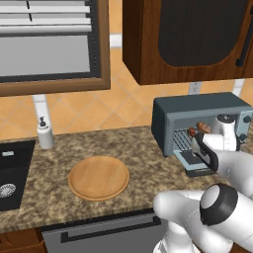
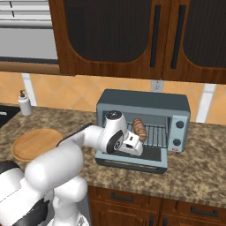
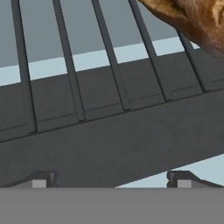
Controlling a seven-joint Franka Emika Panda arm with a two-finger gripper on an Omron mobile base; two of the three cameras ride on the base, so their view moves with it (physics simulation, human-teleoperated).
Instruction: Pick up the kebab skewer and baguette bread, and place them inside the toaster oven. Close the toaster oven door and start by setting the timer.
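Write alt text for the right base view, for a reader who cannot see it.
The white arm reaches into the open grey-blue toaster oven on a speckled counter, its open gripper just below the baguette bread lying on the wire rack. A round wooden plate sits to the left, with dark cabinets above the oven.

A round wooden plate [image 1: 99, 178] is set on the speckled granite counter [image 1: 143, 158]. Left of the plate, a white soap dispenser [image 1: 45, 133] and a dark sink [image 1: 12, 173] are seen; above the toaster oven, dark wooden cabinets [image 1: 188, 39] are mounted.
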